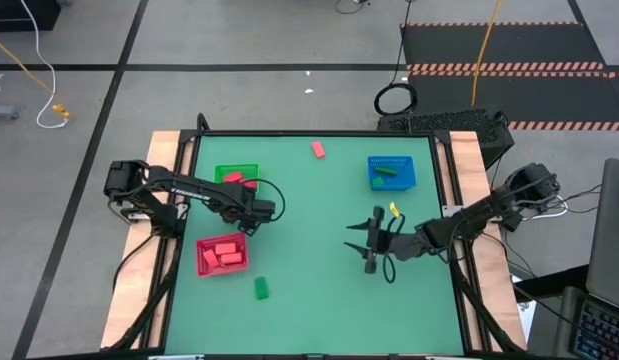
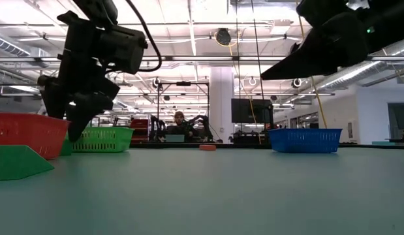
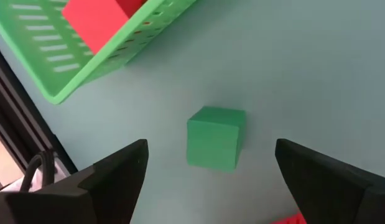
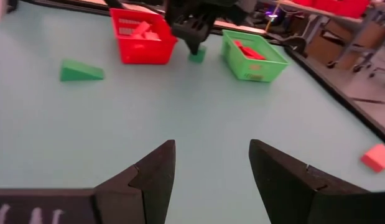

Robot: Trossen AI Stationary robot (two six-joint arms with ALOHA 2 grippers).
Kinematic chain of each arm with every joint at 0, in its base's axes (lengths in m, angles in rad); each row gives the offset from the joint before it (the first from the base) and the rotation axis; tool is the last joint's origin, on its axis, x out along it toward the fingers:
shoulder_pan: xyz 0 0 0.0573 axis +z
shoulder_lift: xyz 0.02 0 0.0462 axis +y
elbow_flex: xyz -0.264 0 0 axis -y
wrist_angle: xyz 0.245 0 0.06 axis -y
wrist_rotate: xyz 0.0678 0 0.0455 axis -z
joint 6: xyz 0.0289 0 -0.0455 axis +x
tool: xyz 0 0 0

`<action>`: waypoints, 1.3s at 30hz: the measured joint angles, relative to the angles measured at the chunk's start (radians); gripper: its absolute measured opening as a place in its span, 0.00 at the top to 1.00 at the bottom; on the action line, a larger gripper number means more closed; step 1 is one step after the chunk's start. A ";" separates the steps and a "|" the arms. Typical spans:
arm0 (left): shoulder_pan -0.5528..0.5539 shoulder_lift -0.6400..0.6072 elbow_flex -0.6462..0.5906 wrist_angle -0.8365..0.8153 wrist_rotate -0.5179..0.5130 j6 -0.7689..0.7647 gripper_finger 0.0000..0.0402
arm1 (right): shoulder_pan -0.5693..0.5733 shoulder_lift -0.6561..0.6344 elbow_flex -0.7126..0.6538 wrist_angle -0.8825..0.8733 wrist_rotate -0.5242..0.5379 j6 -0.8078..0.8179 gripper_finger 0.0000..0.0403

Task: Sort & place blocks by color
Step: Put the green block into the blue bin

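A green cube (image 3: 215,138) rests flat on the table between the green tray (image 1: 237,176) and the red tray (image 1: 222,254). My left gripper (image 3: 211,148) hangs open just above it, pointing down, one finger on each side, touching nothing; in the high view the gripper (image 1: 257,214) hides the cube. Red blocks lie in the red tray and also in the green tray (image 3: 92,56). A green wedge (image 1: 261,288) lies near the front edge and a red block (image 1: 318,149) near the far edge. My right gripper (image 1: 355,240) waits open, right of centre.
The blue tray (image 1: 391,172) at the far right holds green blocks. A small yellow tag is fixed to the right arm's cable. Bare green table stretches between the two grippers. A person sits at a desk (image 2: 179,124) in the room beyond the table.
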 joint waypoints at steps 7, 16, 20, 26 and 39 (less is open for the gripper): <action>0.027 0.000 -0.053 0.064 0.004 0.051 0.12 | -0.051 0.000 0.000 0.000 -0.002 -0.061 0.51; 0.072 0.000 -0.082 0.130 0.018 0.131 0.12 | -0.077 0.000 0.000 0.003 -0.003 -0.067 0.51; 0.076 0.000 -0.095 0.185 0.050 0.150 0.12 | -0.077 0.000 0.000 0.003 -0.003 -0.053 0.51; 0.076 0.000 -0.096 0.187 0.054 0.147 0.27 | -0.077 0.000 0.000 -0.005 -0.003 -0.048 0.51; 0.076 -0.003 -0.092 0.177 0.061 0.156 0.66 | -0.077 0.000 0.000 -0.065 -0.003 -0.021 0.51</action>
